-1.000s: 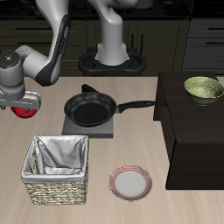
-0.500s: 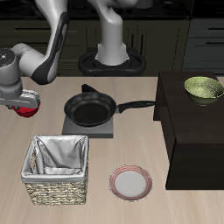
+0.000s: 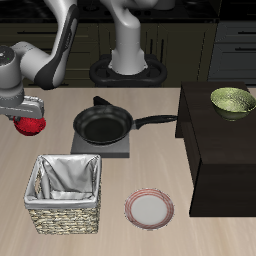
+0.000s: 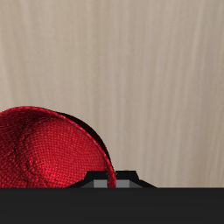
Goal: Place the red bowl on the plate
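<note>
Gripper [image 3: 29,116]: at the table's far side edge in the exterior view, hanging above the tabletop; its fingers are mostly hidden behind the bowl and the hand's grey body, pinching the red bowl by its rim.
Red bowl [image 3: 31,125]: held under the gripper, still at tabletop height as far as the exterior view lets one judge; only its upper left part is hidden there. In the wrist view the red bowl [image 4: 48,150] is cut off by the frame edge and by the dark gripper body, speckled inside visible.
Plate [image 3: 149,208]: flat on the table [image 3: 120,185] near the front edge, well apart from the bowl, just beside the woven basket [image 3: 67,192].
Frying pan [image 3: 102,124]: black, on a dark square burner plate [image 3: 107,148], handle pointing toward the dark cabinet [image 3: 220,150].
Green bowl [image 3: 232,100]: on top of the cabinet, partly cropped by the frame edge.
Arm: upper links run out of frame.
</note>
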